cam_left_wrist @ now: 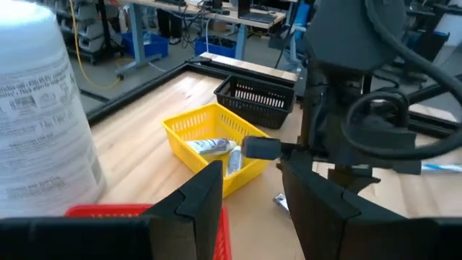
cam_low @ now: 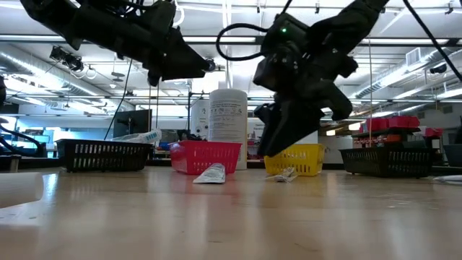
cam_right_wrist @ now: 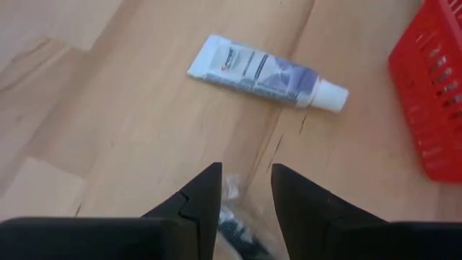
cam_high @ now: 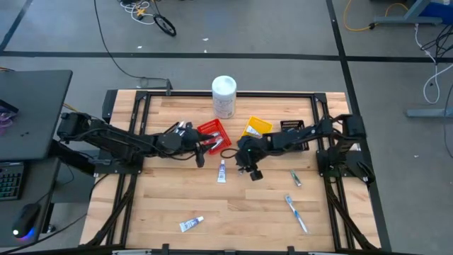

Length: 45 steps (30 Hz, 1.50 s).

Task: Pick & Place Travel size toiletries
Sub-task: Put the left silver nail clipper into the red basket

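Right gripper (cam_right_wrist: 244, 189) jaws parted over small clear-wrapped item (cam_right_wrist: 232, 209); left gripper (cam_left_wrist: 253, 191) parted, empty

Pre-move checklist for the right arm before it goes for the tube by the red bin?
1. Right gripper fingers apart: ok.
2. Right gripper free of load: cannot tell; something small and dark shows between the fingers in the right wrist view.
3. Toothpaste tube flat on the table, nothing on top of it: ok.
4. Tube apart from the red bin: ok.
5. Left gripper away from the tube: not ok, it hangs by the red bin, near the tube.
6. Yellow bin has room: ok, a few items in it.
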Each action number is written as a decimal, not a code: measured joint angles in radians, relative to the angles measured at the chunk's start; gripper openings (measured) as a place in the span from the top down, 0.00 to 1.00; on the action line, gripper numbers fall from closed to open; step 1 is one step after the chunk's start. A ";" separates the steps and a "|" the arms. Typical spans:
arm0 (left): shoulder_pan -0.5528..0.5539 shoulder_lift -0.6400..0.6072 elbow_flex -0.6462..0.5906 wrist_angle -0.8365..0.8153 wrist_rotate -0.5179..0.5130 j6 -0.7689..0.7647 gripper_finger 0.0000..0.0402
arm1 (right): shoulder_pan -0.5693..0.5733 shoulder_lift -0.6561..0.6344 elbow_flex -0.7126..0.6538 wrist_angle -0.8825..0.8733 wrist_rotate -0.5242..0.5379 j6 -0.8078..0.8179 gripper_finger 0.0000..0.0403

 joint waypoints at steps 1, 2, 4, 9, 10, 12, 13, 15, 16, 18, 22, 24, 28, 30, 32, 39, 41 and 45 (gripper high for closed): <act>-0.001 0.000 0.000 -0.002 0.000 -0.015 0.62 | 0.001 0.006 0.010 -0.018 0.000 0.000 0.66; -0.002 0.000 0.000 -0.004 0.000 -0.027 0.62 | 0.001 0.011 0.016 -0.040 0.000 -0.003 0.66; -0.002 0.000 0.000 -0.009 0.001 -0.033 0.62 | 0.001 0.015 0.019 -0.079 0.004 -0.017 0.64; -0.002 0.000 0.000 -0.014 0.027 -0.033 0.62 | 0.001 0.010 0.020 -0.173 0.070 -0.057 0.60; -0.002 0.000 0.000 -0.018 0.033 -0.033 0.62 | 0.001 0.010 0.020 -0.190 0.092 -0.075 0.60; -0.002 0.000 0.000 -0.023 0.046 -0.037 0.62 | 0.001 0.010 0.020 -0.208 0.135 -0.103 0.59; -0.002 0.000 0.000 -0.026 0.048 -0.038 0.62 | 0.001 0.010 0.020 -0.211 0.144 -0.110 0.59; -0.002 0.000 0.000 -0.031 0.049 -0.039 0.62 | 0.001 0.010 0.020 -0.208 0.151 -0.112 0.59; -0.002 0.000 0.000 -0.030 0.049 -0.039 0.62 | 0.001 0.014 0.020 -0.205 0.150 -0.112 0.59; -0.002 0.000 0.000 -0.030 0.049 -0.039 0.62 | 0.001 0.023 0.020 -0.214 0.150 -0.112 0.59; -0.002 0.000 0.000 -0.030 0.049 -0.041 0.62 | 0.002 0.043 0.024 -0.225 0.148 -0.112 0.59; -0.002 0.000 0.000 -0.031 0.049 -0.041 0.62 | 0.004 0.050 0.025 -0.226 0.144 -0.112 0.59; -0.002 0.000 0.000 -0.030 0.049 -0.041 0.62 | 0.006 0.052 0.024 -0.226 0.144 -0.103 0.61; -0.002 0.000 0.000 -0.030 0.049 -0.041 0.62 | 0.006 0.053 0.024 -0.226 0.142 -0.099 0.65; -0.002 0.000 0.000 -0.030 0.049 -0.041 0.62 | 0.007 0.053 0.023 -0.224 0.139 -0.078 0.71; -0.002 0.000 0.000 -0.029 0.049 -0.041 0.62 | 0.014 0.050 0.024 -0.181 0.097 0.013 0.87; -0.002 0.000 0.000 -0.029 0.049 -0.041 0.62 | 0.022 0.052 0.038 -0.187 0.083 0.037 0.88; -0.001 0.000 0.000 -0.030 0.049 -0.039 0.62 | 0.038 0.039 0.097 -0.191 0.072 0.147 0.88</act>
